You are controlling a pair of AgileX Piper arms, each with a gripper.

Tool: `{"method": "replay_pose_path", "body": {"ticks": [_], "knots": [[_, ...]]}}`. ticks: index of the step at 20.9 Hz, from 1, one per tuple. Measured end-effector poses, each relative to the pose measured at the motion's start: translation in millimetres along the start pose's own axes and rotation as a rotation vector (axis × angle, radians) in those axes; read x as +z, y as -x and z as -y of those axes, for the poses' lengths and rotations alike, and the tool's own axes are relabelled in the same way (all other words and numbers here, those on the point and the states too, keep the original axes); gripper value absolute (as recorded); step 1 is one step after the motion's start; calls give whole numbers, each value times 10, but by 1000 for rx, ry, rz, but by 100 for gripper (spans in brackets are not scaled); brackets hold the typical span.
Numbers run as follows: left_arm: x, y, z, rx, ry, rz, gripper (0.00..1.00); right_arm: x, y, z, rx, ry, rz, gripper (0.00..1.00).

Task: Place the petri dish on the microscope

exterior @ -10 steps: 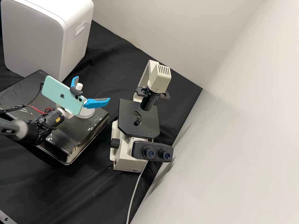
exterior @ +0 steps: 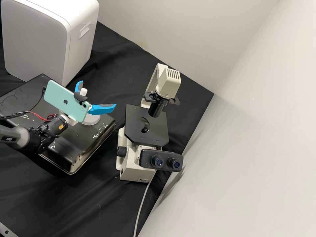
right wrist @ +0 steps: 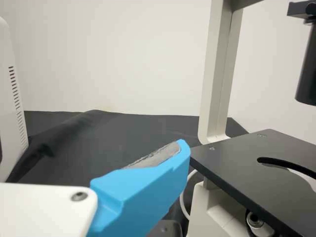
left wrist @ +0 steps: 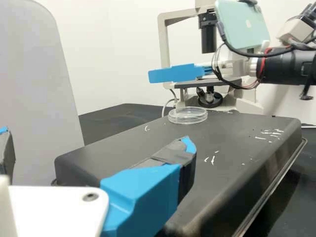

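High view: right arm (exterior: 19,138) lies in from the left edge w/ a teal phone (exterior: 65,100) clipped on its wrist. The right gripper (exterior: 98,93) hangs over the corner of the black tray (exterior: 82,144) nearest the microscope (exterior: 131,164), jaws spread wide, nothing btw them. The petri dish (exterior: 93,121) sits on the tray top right under that gripper, partly hidden by the phone. The microscope stands just beside the tray on the black cloth (exterior: 82,204), its black stage (exterior: 158,131) facing up and eyepieces (exterior: 163,162) toward the camera. A white cabinet (exterior: 46,36) stands behind the tray. Left wrist view: left gripper (left wrist: 96,148) sits low at the tray's opposite edge, jaws wide, holding nothing. The dish lies flat on the tray top, well apart from it. One blue finger of the right gripper hangs above the dish, not touching. Right wrist view: one blue finger (right wrist: 148,182) of the right gripper is near the stage's edge, approx. level w/ it, and the microscope's white pillar (right wrist: 217,74) rises behind.
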Motion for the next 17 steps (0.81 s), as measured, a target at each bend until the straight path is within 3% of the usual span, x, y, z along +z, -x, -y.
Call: {"method": "replay_pose_path", "body": {"ticks": [2, 7, 9, 17], "knots": [[0, 0, 0, 0, 0, 0, 100, 25, 64, 8, -7, -20, 7, 100], [2, 1, -4, 2, -7, 0, 100, 22, 263, 6, -7, -44, -30, 100], [4, 5, 1, 0, -10, 0, 100, 20, 325, 29, -16, -38, -46, 100], [19, 16, 4, 2, -16, -3, 100, 75, 494, 133, -36, -41, -47, 100]]}}
